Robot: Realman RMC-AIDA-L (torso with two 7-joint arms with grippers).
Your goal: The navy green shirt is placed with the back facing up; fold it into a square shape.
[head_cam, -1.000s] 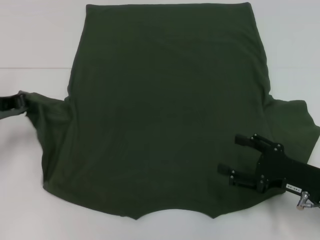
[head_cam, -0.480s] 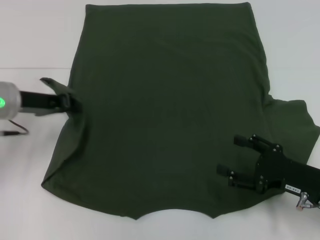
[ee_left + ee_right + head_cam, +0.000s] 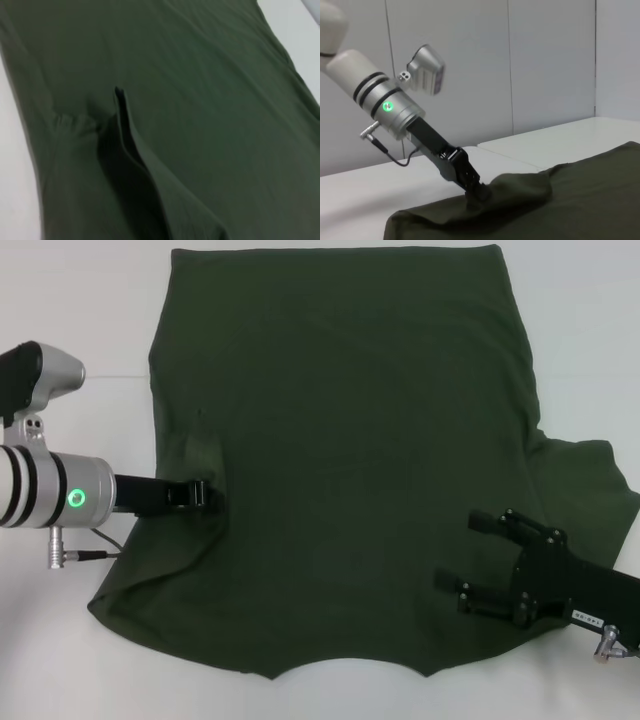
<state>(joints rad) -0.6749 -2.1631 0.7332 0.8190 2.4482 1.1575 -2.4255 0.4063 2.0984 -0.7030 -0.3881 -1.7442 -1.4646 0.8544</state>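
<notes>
The navy green shirt [image 3: 340, 450] lies spread over the white tabletop [image 3: 60, 330], its left sleeve drawn in over the body. The left gripper [image 3: 205, 496] is clamped on that folded-in sleeve fabric at the shirt's left side. The right gripper [image 3: 470, 558] hovers with fingers spread over the shirt's lower right part, beside the flat right sleeve.

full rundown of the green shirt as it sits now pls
The navy green shirt is plain dark olive soft matte knit, no print, spread flat on the white table. Its left sleeve is folded inward over the body, pinched by the left gripper, with a raised ridge there. The right sleeve lies flat and spread. The open right gripper is over the shirt near that sleeve.
</notes>
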